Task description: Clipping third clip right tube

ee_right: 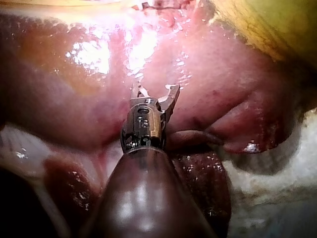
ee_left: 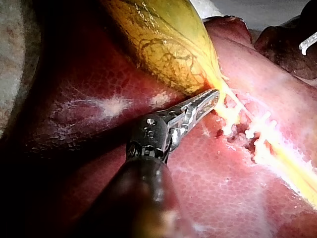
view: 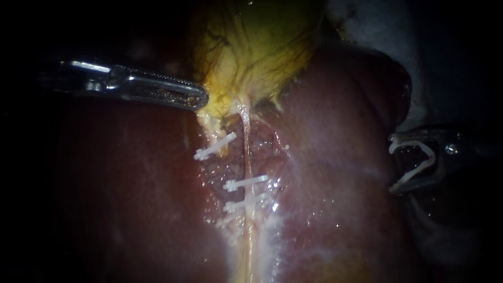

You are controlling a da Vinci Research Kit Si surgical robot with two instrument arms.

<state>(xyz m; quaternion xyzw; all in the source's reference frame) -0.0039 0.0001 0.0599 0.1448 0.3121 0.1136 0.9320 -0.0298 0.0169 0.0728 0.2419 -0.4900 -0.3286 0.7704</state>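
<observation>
1. Okay, right tube point(view: 246, 157) runs mid-scene w/ two clips point(view: 245, 182) across it; third not on yet.
2. Right instrument point(view: 392, 169): jaws wide, cradling fresh clip point(view: 416, 170), well apart from tube.
3. Left instrument point(view: 201, 99): jaws pinching gallbladder point(view: 251, 47) neck.

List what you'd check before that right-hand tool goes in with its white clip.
1. New clip seated in the right instrument's jaws: ok.
2. Those jaws around the tube: not ok, they stand well aside.
3. Middle clip and lowest clip across that tube: ok.
4. Bare stretch of tube above them: ok.
5. Left instrument at the gallbladder's neck, clear of the path: ok.
6. Tube's far side free of tissue: cannot tell.
</observation>
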